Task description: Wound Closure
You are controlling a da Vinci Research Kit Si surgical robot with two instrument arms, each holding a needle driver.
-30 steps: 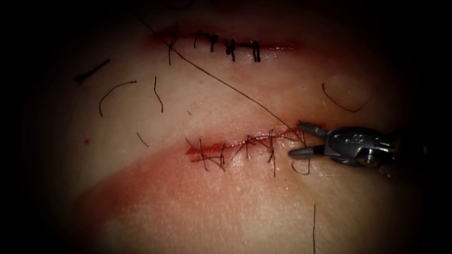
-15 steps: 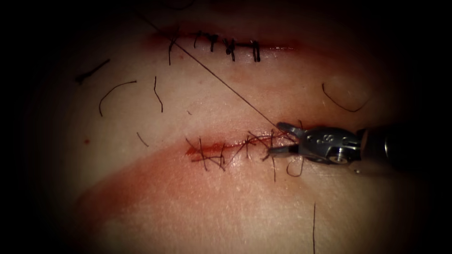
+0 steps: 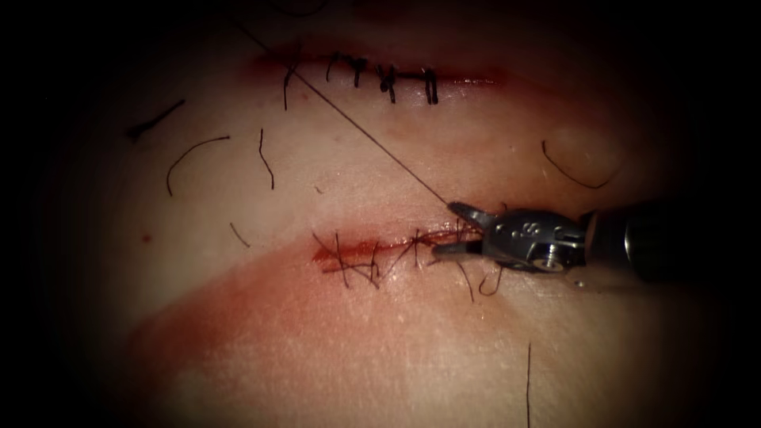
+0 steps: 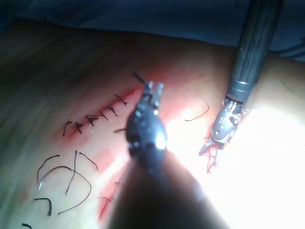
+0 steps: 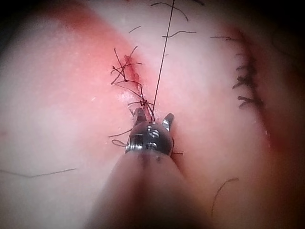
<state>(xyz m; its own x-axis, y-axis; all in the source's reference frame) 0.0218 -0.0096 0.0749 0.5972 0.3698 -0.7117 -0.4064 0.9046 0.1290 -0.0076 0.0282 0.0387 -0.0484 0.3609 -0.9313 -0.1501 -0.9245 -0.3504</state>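
Note:
The tissue [image 3: 333, 341] has a lower cut [image 3: 357, 252] crossed by several stitches, with red fluid along it. My right tool [image 3: 450, 231] reaches in from the right to the cut's right end, jaws open and holding nothing. A taut thread [image 3: 372, 143] runs from the last stitch up and to the left, and it passes between the open jaws of the right tool [image 5: 153, 116]. The left tool [image 4: 153, 87] is raised above the tissue, its jaws shut on a dark strand of thread [image 4: 139, 78]. The right tool [image 4: 209, 148] also appears beside it.
A second cut [image 3: 388, 78], closed with dark stitches, lies farther back. Several cut thread ends lie on the tissue at the left [image 3: 194, 154], at the right [image 3: 575, 176] and near the front [image 3: 529, 380].
The right tool has moved left along the lower cut with its jaws open, and now stands around the thread at the last stitch. The thread has drawn straighter.

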